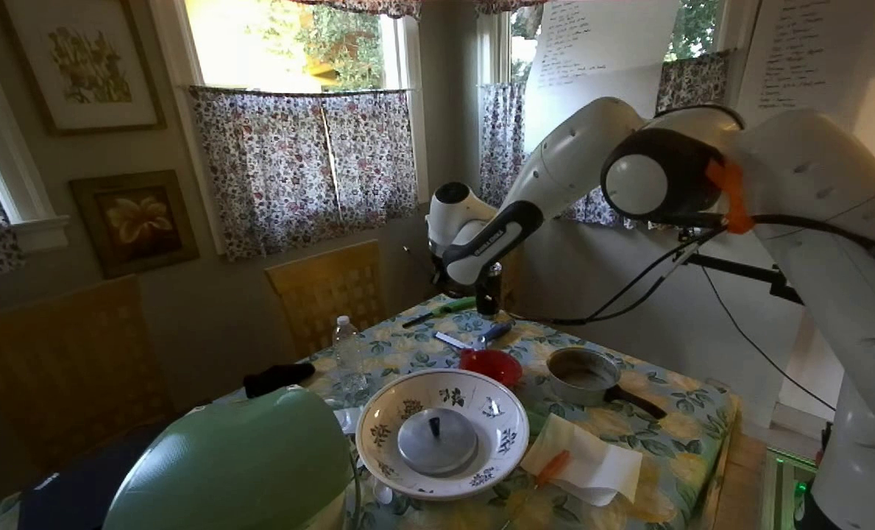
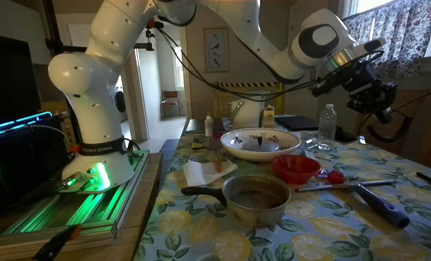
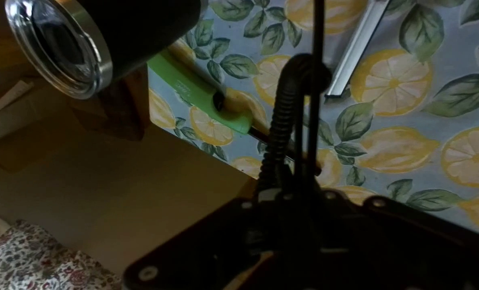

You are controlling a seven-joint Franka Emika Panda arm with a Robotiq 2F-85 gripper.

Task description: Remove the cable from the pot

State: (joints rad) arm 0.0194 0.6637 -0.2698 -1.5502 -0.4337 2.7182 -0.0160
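Holding a black cable point(image 3: 279, 129) by the gripper point(image 2: 384, 116), up in the air, outside the pot point(image 2: 257, 215) and well apart from it. Having the fingers clamped on this cable, as seen in the wrist view, though too dark there to tell the exact place of contact. Showing in the cable a bend, a ribbed part, and a thin length with bright tip, pointing away from the pot.

Can find the pot in both exterior views, standing upright on the lemon-patterned tablecloth point(image 2: 298, 235), with its dark handle point(image 2: 204, 191) directed toward the robot's base point(image 2: 114, 165).

Can notice, just beside the pot, a red bowl point(image 2: 297, 177); near the pot too, a large white bowl point(image 1: 492, 464) with leaf drawings, having a metal lid point(image 1: 444, 445) inside. Can see, close to the pot's handle, a creased white sheet point(image 1: 599, 464) with an orange thing point(image 1: 553, 467) on it, too small to name. On the opposite side of the pot from its handle, can see a tool with blue handle point(image 2: 378, 206) and long pale blade. Farther from the pot on that side, can see a green-handled tool point(image 3: 199, 96) and an upright black tumbler point(image 1: 489, 294), near to each other.
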